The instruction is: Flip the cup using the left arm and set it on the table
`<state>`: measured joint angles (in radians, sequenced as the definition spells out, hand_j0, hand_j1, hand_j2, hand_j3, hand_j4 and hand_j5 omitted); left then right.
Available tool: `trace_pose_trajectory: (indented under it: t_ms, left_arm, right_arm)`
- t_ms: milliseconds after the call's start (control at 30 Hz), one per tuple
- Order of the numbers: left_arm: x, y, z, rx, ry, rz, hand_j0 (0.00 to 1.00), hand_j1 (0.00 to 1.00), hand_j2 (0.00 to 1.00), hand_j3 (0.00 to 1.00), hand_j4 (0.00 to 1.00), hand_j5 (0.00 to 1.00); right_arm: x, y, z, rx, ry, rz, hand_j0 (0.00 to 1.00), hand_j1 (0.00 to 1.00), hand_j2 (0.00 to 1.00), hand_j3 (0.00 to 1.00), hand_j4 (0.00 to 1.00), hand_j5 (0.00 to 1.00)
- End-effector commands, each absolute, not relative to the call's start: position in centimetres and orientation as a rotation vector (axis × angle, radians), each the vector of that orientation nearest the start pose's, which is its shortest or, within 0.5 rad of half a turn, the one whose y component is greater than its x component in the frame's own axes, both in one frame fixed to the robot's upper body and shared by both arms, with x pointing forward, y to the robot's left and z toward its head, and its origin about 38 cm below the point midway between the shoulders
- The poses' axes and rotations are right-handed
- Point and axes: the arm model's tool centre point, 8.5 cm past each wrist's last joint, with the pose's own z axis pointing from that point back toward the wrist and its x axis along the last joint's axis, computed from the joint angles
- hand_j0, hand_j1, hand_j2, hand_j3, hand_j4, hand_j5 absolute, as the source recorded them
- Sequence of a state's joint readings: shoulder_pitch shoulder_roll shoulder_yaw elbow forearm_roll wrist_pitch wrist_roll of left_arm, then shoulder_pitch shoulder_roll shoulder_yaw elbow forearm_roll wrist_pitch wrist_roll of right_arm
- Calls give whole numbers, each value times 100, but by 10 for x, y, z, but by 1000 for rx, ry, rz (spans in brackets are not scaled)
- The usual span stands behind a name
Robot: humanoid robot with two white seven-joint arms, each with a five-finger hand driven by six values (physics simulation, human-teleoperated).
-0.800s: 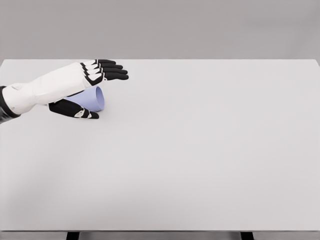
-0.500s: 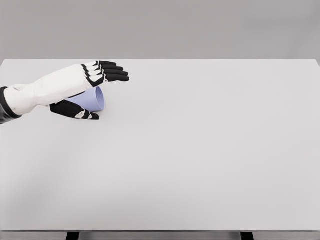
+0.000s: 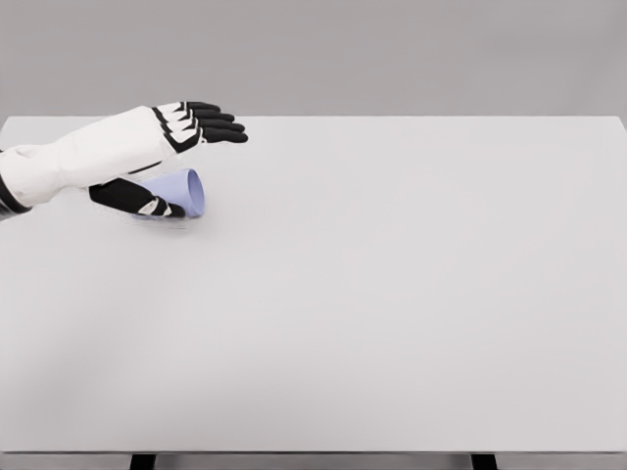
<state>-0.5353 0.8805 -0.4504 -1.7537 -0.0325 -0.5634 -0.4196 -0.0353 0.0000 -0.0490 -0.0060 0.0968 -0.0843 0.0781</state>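
Your left hand (image 3: 162, 162) sits in the upper left of the frame, its white arm coming in from the left edge. The four fingers (image 3: 217, 124) stretch out straight and close together, pointing right, above the cup (image 3: 184, 191). The black thumb (image 3: 137, 199) runs below them, angled toward the lower right, along the near side of the cup. So the cup lies between fingers and thumb, but the fingers look extended rather than wrapped round it; from this view you cannot tell whether they press on it or merely bracket it.

The cup is pale lilac and lies on its side, its round open mouth turned toward the right of the frame. Most of its body is hidden behind your palm and thumb; only the mouth end shows. A faint shadow lies beneath it on the table (image 3: 392, 294), just below the thumb, so whether the cup touches the surface or hangs just above it is unclear.

The table is a plain white top filling most of the frame, with a grey wall (image 3: 392, 49) behind it.
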Motion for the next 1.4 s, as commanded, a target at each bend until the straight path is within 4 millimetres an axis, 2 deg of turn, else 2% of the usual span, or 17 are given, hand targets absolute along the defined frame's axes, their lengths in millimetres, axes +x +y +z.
trace_pose_trajectory:
  t_ms: [0,33,100,267,367,467,533,600,667,733,833,900,1000,1067,1100,1233,1367]
  left_arm:
    - [382,284,306,-333,2600,2497,100,100,100,100,100,100]
    - [378,295,310,-361,2548,2527,100,100,100,100,100,100]
    - [375,310,300,-359,2499,2628,100,100,100,100,100,100]
    - [375,318,294,-365,2479,2683,100,100,100,100,100,100]
    - [367,341,288,-343,2513,2769,100,100,100,100,100,100]
    - [365,343,286,-316,2531,2775,100,100,100,100,100,100]
    - [364,344,291,-220,2647,2718,100,100,100,100,100,100]
    - [363,346,295,-193,2683,2701,100,100,100,100,100,100]
    - [367,356,298,-91,2927,2678,100,100,100,100,100,100]
    - [371,360,301,-85,3052,2715,100,100,100,100,100,100]
    - [381,366,292,-224,3163,2877,100,100,100,100,100,100]
    - [386,367,291,-278,3211,2903,100,100,100,100,100,100]
    - [402,343,284,-177,3338,2853,100,100,100,100,100,100]
    - [413,319,272,-69,3415,2869,100,100,100,100,100,100]
    - [420,307,270,-115,3409,2901,100,100,100,100,100,100]
    - [431,289,249,-350,3338,3035,100,100,100,100,100,100]
    - [430,283,238,-368,3269,3108,100,100,100,100,100,100]
  right_arm:
    - [34,-265,-261,-8,-121,58,100,100,100,100,100,100]
    - [34,-265,-261,-8,-121,58,100,100,100,100,100,100]
    - [34,-265,-261,-8,-121,59,100,100,100,100,100,100]
    - [34,-265,-261,-8,-121,58,100,100,100,100,100,100]
    - [34,-265,-261,-8,-121,58,100,100,100,100,100,100]
    - [34,-265,-261,-8,-121,58,100,100,100,100,100,100]
    - [34,-265,-261,-8,-121,58,100,100,100,100,100,100]
    - [34,-265,-261,-8,-121,59,100,100,100,100,100,100]
    - [34,-265,-261,-8,-121,58,100,100,100,100,100,100]
    - [34,-265,-261,-8,-121,58,100,100,100,100,100,100]
    - [34,-265,-261,-8,-121,58,100,100,100,100,100,100]
    - [34,-265,-261,-8,-121,58,100,100,100,100,100,100]
    - [34,-265,-261,-8,-121,58,100,100,100,100,100,100]
    - [34,-265,-261,-8,-121,58,100,100,100,100,100,100]
    - [34,-265,-261,-8,-121,58,100,100,100,100,100,100]
    - [34,-265,-261,-8,-121,59,100,100,100,100,100,100]
    - [34,-265,-261,-8,-121,58,100,100,100,100,100,100]
